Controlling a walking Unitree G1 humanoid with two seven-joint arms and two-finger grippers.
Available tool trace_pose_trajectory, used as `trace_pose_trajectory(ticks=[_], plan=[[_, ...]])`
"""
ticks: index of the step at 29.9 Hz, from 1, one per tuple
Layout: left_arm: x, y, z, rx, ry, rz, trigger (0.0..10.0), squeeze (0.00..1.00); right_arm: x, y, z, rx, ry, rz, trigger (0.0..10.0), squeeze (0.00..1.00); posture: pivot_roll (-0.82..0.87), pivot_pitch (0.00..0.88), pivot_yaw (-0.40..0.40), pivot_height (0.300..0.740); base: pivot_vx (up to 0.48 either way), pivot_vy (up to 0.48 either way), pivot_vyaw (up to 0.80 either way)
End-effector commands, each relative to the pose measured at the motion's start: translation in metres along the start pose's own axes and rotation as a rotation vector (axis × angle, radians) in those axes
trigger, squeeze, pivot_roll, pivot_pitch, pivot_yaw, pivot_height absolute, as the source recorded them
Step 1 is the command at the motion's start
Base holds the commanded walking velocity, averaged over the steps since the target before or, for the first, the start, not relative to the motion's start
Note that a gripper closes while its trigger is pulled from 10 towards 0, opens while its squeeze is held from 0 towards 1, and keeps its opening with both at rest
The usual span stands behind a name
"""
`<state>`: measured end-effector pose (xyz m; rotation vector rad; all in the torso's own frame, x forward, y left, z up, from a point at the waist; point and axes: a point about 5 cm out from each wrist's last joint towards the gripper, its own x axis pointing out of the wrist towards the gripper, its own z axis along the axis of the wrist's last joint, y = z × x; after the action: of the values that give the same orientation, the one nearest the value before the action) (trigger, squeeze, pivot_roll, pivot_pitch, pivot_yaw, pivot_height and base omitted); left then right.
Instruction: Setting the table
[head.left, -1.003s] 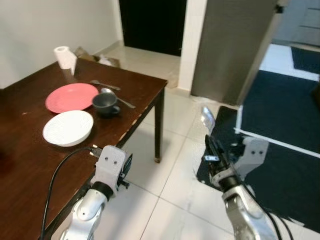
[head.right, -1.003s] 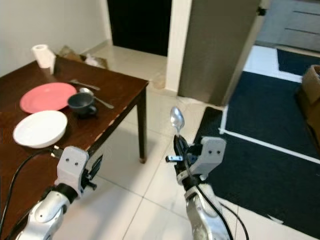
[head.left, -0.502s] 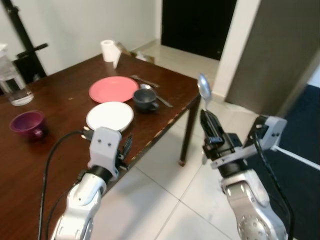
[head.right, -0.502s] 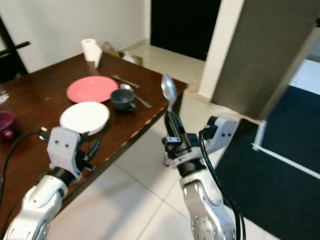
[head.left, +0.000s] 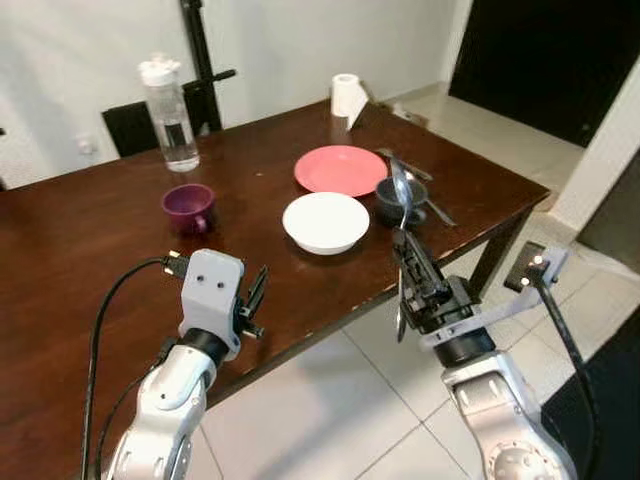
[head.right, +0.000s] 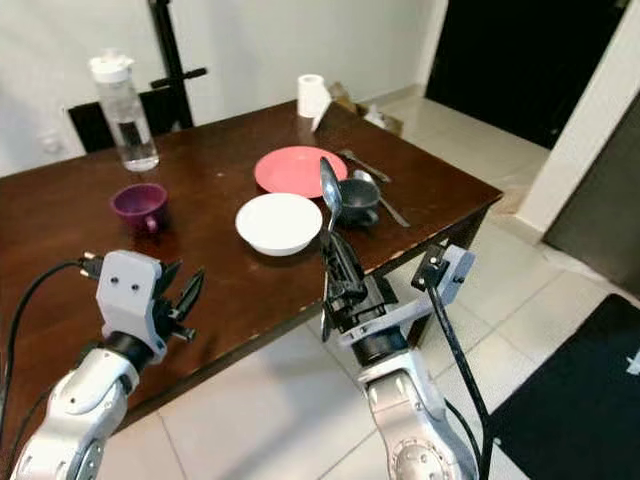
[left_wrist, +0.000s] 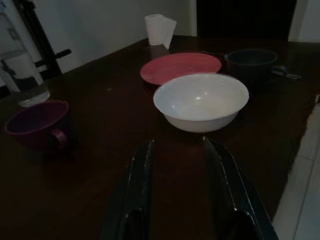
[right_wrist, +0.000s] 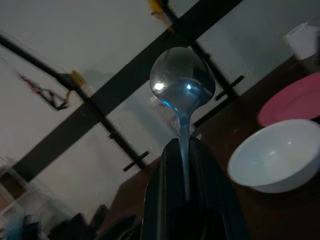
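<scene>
Right gripper (head.right: 333, 262) clamps a spoon (head.right: 329, 192) upright, bowl end up, just off the table's (head.left: 90, 240) near edge, likely carrying it to a setting. Left gripper (head.left: 252, 300) hovers empty, fingers spread. On the table: one plate (head.left: 340, 169), one bowl (head.left: 325, 220), two cups (head.left: 189, 207), one bottle (head.left: 170, 113), one paper roll (head.left: 346, 95).

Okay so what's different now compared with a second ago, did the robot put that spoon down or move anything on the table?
No. The view has swung left toward the dark wooden table, so a purple mug and clear water bottle have come into view. The right gripper still clamps the silver metal spoon upright. The left gripper stays open. The white bowl, pink plate and dark cup sit as before.
</scene>
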<state>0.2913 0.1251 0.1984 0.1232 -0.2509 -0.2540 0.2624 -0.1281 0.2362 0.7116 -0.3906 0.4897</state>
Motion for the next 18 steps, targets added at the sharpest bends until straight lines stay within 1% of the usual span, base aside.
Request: trace_pose_trajectory(ticks=[1, 18], plan=[[-0.0028, 0.0039, -0.0025, 0.005, 0.017, 0.014, 10.0, 0.00, -0.0001, 0.0036, -0.0019, 0.024, 0.006, 0.020, 10.0, 0.00, 0.03, 0.097, 0.070, 0.740, 0.000, 0.000, 0.80], [-0.0010, 0.0025, -0.0033, 0.003, 0.033, 0.010, 10.0, 0.00, -0.0014, -0.0023, 0.0014, 0.046, 0.021, 0.008, 10.0, 0.00, 0.04, 0.095, 0.072, 0.740, 0.000, 0.000, 0.80]])
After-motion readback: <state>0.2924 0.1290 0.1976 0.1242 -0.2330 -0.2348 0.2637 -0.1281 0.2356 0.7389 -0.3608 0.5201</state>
